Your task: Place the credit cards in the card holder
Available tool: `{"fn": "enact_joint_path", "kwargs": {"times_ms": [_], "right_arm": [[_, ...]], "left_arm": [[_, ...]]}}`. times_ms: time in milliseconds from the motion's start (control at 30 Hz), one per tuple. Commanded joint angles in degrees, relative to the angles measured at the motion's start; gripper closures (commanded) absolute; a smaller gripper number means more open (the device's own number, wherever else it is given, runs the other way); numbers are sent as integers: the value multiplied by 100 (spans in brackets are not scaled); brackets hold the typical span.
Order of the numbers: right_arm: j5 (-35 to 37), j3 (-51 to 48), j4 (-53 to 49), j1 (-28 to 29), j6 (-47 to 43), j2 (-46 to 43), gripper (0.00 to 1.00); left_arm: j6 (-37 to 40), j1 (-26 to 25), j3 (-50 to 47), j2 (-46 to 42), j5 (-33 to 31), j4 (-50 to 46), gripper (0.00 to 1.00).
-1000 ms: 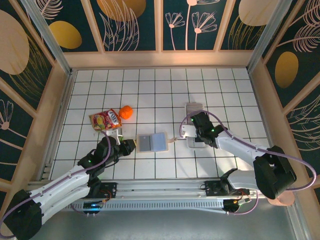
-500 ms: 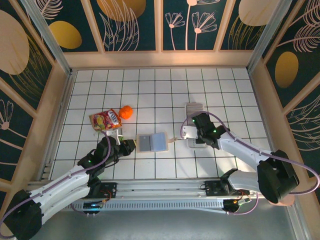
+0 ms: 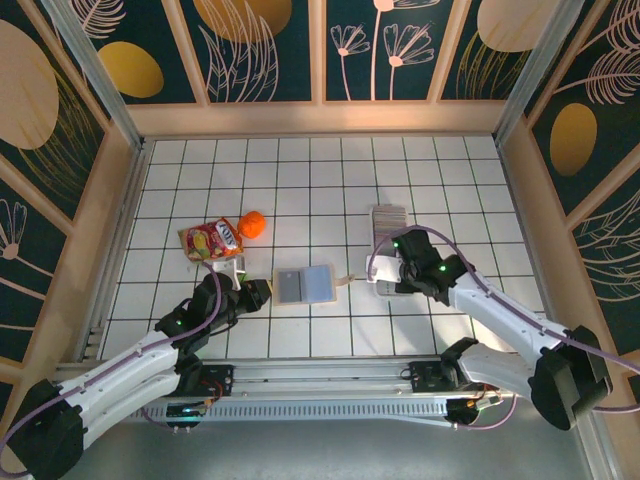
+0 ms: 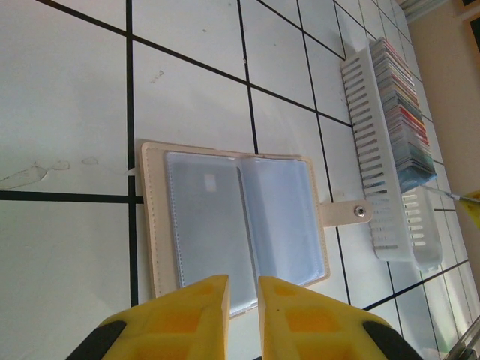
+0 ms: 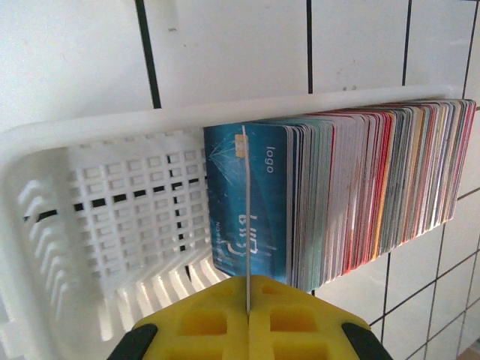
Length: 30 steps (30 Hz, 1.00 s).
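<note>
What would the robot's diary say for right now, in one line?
right pincer: shut on one card at white tray | left pincer: slightly apart, at open card holder

Bright, even light; glare whitens the tiles [image 4: 67, 82] beyond the left gripper [image 4: 244, 289], whose yellow fingertips [image 4: 199, 307] blur up close

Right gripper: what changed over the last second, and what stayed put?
The right gripper closed on one card, pinched edge-on, beside the stack in the white tray; its arm swung rightward. The left gripper, open card holder and pouch stayed put.
</note>
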Motion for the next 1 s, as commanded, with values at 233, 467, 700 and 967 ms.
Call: {"fn": "enact_joint_path", "kwargs": {"times_ms": [233, 467, 700, 967], "right_arm": [[-1244, 892, -427, 28, 1851, -258, 100], [-1608, 1779, -675, -24, 4031, 106, 100], [-1478, 2061, -963, -100, 4887, 175, 100], [-2643, 2056, -755, -513, 6253, 60, 100]], "left_arm": [[36, -14, 105, 42, -12, -109, 83], [20, -12, 162, 158, 53, -77, 83], [20, -14, 182, 184, 53, -91, 83], [-18, -15, 217, 255, 120, -35, 84]]}}
